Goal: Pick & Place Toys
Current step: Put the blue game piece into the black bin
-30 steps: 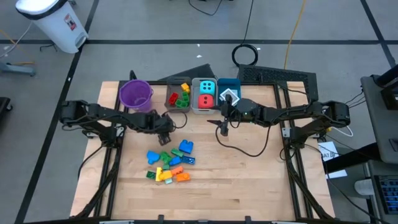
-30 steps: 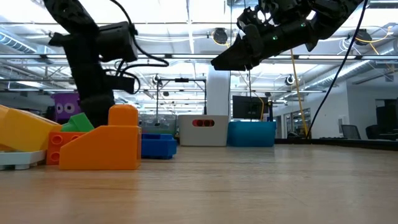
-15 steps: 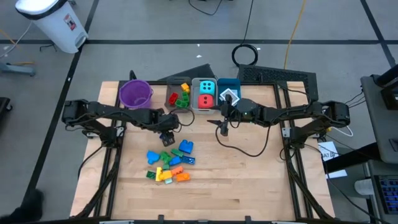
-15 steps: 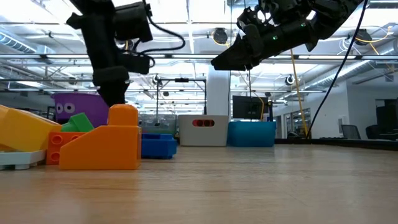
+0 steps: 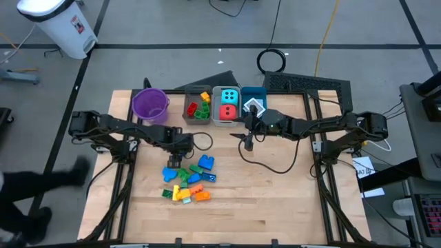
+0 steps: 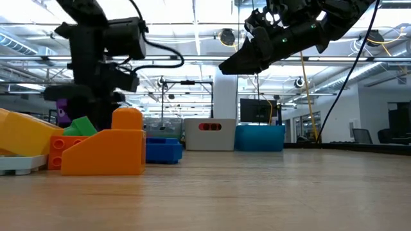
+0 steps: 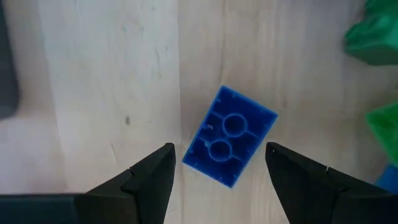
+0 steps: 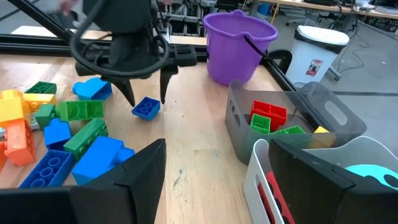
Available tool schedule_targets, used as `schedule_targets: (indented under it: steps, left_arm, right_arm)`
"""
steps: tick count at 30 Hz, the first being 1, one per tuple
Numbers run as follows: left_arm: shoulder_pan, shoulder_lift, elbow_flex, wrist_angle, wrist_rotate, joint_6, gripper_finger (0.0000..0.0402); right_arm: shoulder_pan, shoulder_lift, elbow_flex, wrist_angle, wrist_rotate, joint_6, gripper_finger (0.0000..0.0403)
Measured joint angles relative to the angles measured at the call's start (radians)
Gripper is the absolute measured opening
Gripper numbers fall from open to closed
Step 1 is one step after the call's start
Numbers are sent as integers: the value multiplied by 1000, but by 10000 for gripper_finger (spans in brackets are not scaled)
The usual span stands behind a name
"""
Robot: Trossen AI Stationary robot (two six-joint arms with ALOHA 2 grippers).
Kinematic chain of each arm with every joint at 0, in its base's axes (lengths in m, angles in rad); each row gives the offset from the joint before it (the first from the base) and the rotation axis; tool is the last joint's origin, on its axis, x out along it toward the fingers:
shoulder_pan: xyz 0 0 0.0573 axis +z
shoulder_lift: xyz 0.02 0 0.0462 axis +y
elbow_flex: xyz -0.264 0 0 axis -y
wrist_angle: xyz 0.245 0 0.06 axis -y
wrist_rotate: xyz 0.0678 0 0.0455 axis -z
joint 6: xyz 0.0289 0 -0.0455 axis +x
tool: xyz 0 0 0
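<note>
1. Nearest the table's front edge: a heap of toy bricks (image 5: 186, 182) in blue, green, yellow and orange, lying loose on the wooden table (image 5: 275, 200).
2. At the heap's far-left edge: a small blue brick (image 7: 229, 136), hollow underside up, flat on the wood and slightly apart from the rest.
3. Directly above that brick: left gripper (image 5: 173, 160), pointing down, fingers (image 7: 149, 180) spread wide to either side of the brick and touching nothing.
4. Further right, over bare wood and well apart from the heap: right gripper (image 5: 247, 142), raised above the table, fingers (image 8: 134, 180) parted and empty.
5. Along the far edge, left to right: a purple bucket (image 5: 150, 105); a grey bin (image 5: 197, 105) holding red, green and yellow bricks; a white bin (image 5: 227, 106) holding a cyan die (image 5: 229, 96) and a red die (image 5: 227, 111); a blue bin (image 5: 253, 102) with white flat pieces inside.
</note>
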Motion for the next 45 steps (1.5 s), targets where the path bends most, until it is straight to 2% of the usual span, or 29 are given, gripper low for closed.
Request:
schedule_targets:
  steps: [4, 8, 14, 17, 24, 28, 31, 34, 37, 40, 45]
  left_arm:
    - [7, 0, -59, 108, 1, -3, 253]
    - [9, 0, -73, 115, 1, -1, 243]
    - [9, -2, -72, 115, 1, -22, 158]
    - [9, -2, -61, 114, -6, -53, 148]
    - [9, -28, 68, 104, -43, -102, 148]
    - [9, -45, 170, 102, -126, -7, 168]
    - [19, -49, 243, 104, -206, 48, 164]
    - [50, -51, 298, 150, -294, 77, 148]
    - [102, -51, 319, 186, -344, 80, 147]
    - [179, -43, 310, 262, -344, 63, 147]
    - [320, 36, 295, 307, -314, -90, 154]
  right_arm:
    - [0, 0, 0, 2, 0, 0, 256]
    - [0, 0, 0, 2, 0, 0, 256]
    - [0, 0, 0, 5, 0, 0, 256]
    - [0, 0, 0, 5, 0, 0, 256]
    - [0, 0, 0, 8, 0, 0, 256]
    - [0, 0, 0, 10, 0, 0, 256]
    - [0, 0, 0, 10, 0, 0, 256]
    - [0, 0, 0, 10, 0, 0, 256]
    - [0, 0, 0, 8, 0, 0, 256]
    - [0, 0, 0, 6, 0, 0, 256]
    - [0, 0, 0, 4, 0, 0, 256]
